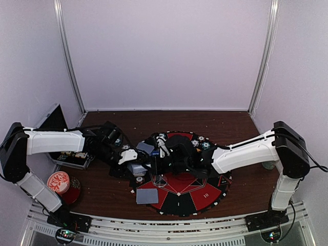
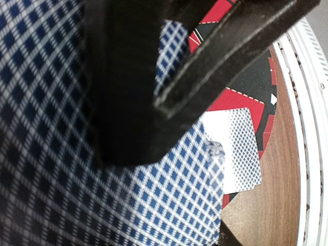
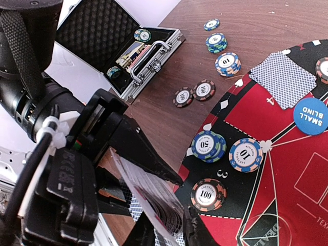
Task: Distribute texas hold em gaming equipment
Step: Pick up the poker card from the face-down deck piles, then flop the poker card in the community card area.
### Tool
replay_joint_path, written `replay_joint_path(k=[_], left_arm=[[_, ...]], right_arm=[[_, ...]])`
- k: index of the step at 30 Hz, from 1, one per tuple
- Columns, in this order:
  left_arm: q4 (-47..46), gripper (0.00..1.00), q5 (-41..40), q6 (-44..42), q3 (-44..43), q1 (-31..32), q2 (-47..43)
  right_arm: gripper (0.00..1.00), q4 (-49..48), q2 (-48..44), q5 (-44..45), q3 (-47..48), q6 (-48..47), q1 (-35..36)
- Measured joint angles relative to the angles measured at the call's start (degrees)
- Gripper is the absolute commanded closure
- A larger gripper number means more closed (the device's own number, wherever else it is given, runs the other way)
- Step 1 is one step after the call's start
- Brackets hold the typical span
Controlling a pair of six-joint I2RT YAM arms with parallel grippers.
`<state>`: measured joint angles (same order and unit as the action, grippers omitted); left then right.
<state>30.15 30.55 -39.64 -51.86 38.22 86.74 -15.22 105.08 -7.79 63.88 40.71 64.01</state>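
Over the mat's left edge my left gripper is shut on a deck of blue-checked playing cards. The deck's fanned edge sits between the fingertips of my right gripper; whether they pinch a card does not show. One card lies face down on the mat, and another card lies further along. Poker chips marked 50, 10 and 100 rest on the mat's rim. A blue small-blind disc lies on the red field.
An open aluminium case holding chips stands at the table's left. Loose chips and short stacks lie on the wood beyond the mat. A red-and-white patterned disc sits near the left arm's base.
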Motion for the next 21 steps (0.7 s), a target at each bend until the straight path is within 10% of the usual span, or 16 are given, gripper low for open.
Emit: replay_joint_path(k=[8, 21], left_arm=[[0.0, 0.61, 0.1, 0.0, 0.0, 0.0, 0.0], [0.1, 0.61, 0.2, 0.0, 0.0, 0.0, 0.0]], right_arm=[[1.0, -0.3, -2.3, 0.3, -1.9, 0.0, 0.3], [1.0, 4.9, -14.1, 7.6, -7.7, -5.4, 0.7]])
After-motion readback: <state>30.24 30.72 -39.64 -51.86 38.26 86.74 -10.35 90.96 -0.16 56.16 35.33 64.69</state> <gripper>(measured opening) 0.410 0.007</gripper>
